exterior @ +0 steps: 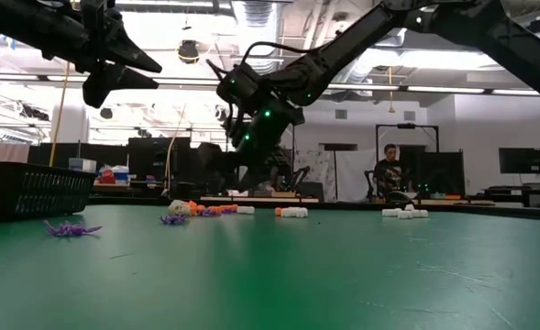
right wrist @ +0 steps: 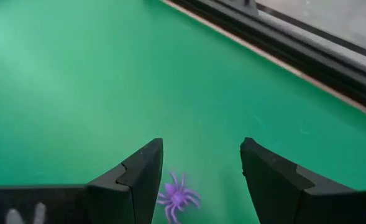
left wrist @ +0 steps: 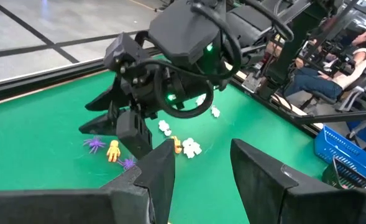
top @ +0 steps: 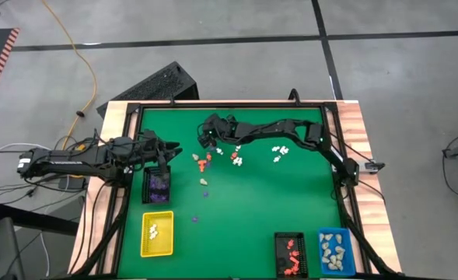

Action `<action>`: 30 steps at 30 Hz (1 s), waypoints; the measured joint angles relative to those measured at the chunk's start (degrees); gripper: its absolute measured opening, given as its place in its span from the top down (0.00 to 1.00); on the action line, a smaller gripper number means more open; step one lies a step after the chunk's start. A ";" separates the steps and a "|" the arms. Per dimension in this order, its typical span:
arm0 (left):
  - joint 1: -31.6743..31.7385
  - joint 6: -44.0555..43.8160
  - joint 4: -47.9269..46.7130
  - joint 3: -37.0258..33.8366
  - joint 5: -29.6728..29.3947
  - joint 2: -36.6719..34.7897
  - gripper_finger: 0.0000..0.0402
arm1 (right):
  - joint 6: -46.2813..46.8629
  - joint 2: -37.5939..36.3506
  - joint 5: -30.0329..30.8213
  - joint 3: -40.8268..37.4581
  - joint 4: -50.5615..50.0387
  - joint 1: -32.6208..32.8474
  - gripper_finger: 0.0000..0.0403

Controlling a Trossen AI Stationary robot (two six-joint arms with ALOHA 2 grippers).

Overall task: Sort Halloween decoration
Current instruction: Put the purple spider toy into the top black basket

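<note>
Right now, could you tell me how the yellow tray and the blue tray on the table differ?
The yellow tray sits near the table's front left corner, the blue tray near the front right. The yellow tray holds only a few pale figurines and shows much bare floor; the blue tray is well filled with cream-beige figurines. Both are small rectangular trays on the green mat.

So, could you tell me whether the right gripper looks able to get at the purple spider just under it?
Probably yes: the right gripper hangs open, the purple spider lies between its fingers, with only bare green mat around.
</note>
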 joint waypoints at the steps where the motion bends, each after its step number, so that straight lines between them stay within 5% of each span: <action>1: 0.00 0.00 -0.08 0.00 0.02 -0.02 0.64 | 0.02 0.02 -0.03 -0.02 -0.13 0.21 0.42; 23: -0.11 -0.92 -0.33 0.00 0.00 -0.01 0.64 | 3.76 3.58 3.02 -0.02 -0.64 2.49 0.43; 30: -0.11 -0.92 -0.31 0.00 -0.02 0.00 0.64 | 4.38 3.58 1.21 -0.01 -0.84 2.34 0.59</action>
